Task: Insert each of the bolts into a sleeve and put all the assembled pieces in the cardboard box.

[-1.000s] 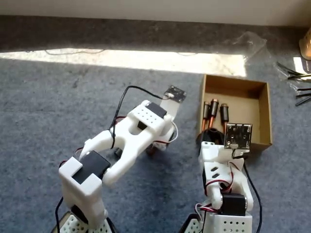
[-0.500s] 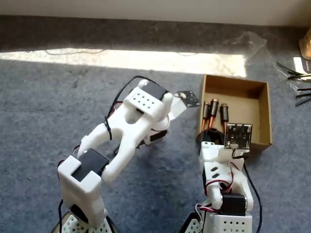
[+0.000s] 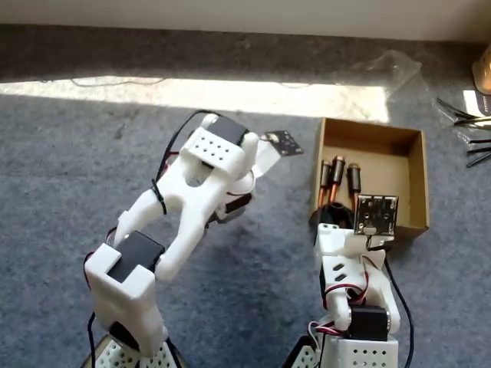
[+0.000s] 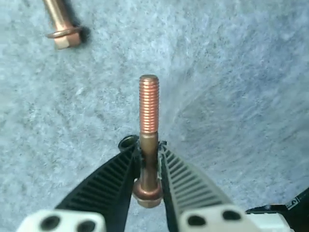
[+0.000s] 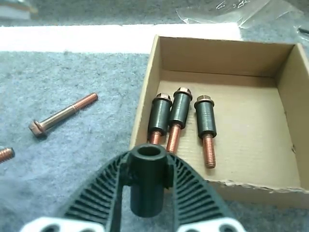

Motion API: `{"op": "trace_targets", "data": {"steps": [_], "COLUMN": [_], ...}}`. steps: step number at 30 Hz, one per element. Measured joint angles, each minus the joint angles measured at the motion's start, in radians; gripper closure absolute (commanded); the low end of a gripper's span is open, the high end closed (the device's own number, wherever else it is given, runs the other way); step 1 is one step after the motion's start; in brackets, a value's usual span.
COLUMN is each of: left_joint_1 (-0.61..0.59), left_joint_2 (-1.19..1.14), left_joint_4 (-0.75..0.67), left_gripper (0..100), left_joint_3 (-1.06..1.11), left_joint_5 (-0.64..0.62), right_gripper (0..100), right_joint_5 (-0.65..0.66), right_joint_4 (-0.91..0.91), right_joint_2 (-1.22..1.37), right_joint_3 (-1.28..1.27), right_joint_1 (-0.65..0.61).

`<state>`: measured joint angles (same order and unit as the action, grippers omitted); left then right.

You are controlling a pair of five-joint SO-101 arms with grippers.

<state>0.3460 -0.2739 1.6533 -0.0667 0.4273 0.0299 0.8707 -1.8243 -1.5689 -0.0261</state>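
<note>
Left gripper (image 4: 147,147) clamped on bolt (image 4: 148,104), lifted, shifted away from box (image 5: 217,53). Right gripper (image 5: 147,162) unmoved, gripping sleeve (image 5: 146,191).

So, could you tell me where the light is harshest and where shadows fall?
High view: a sunlit strip across the carpet is blown out white. Right wrist view: it glares by the cardboard box. Left wrist view: soft light, and a loose bolt casts a short shadow.

three assembled pieces (image 5: 179,113) lie side by side in the cardboard box (image 5: 222,58), near its left wall. a loose bolt (image 5: 63,116) lies on the carpet (image 5: 87,159) left of the box. the right pincer (image 5: 147,164), gripping a sleeve (image 5: 146,188), sits before the box. the left pincer (image 4: 148,150), gripping a bolt (image 4: 148,104), is farther left.
</note>
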Motion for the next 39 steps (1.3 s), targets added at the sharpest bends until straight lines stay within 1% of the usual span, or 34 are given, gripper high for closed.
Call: {"op": "trace_targets", "data": {"steps": [4,6,10,14,18,21,26,29,32,39], "left_joint_1": [-0.028,-0.037,-0.032,-0.034,-0.037,-0.066,-0.13,-0.155,-0.186,-0.318], "left_joint_2": [0.0,0.0,0.0,0.0,0.0,0.0,0.0,0.0,0.0,0.0], "left_joint_4": [0.0,0.0,0.0,-0.002,-0.002,-0.002,0.011,0.061,0.078,0.086], "left_gripper": [96,96,96,96,97,97,97,97,97,97], "left_joint_3": [-0.009,-0.009,-0.008,0.046,0.075,0.077,0.058,-0.011,-0.087,-0.239], "left_joint_5": [0.0,0.037,0.21,0.394,0.522,0.548,0.551,0.551,0.551,0.546], "right_gripper": [99.3,99.3,99.3,99.3,99.3,99.3,99.3,99.3,99.3,99.3], "right_joint_5": [0.0,0.0,0.0,0.0,0.0,0.0,0.0,0.0,0.0,0.0], "right_joint_4": [0.0,0.0,0.0,0.0,0.0,0.0,0.0,0.0,0.0,0.0], "right_joint_2": [0.0,0.0,0.0,0.0,0.0,0.0,0.0,0.0,0.0,0.0], "right_joint_3": [0.0,0.0,0.0,0.0,0.0,0.0,0.0,0.0,0.0,0.0], "right_joint_1": [0.0,0.0,0.0,0.0,0.0,0.0,-0.002,-0.002,-0.002,-0.002]}}
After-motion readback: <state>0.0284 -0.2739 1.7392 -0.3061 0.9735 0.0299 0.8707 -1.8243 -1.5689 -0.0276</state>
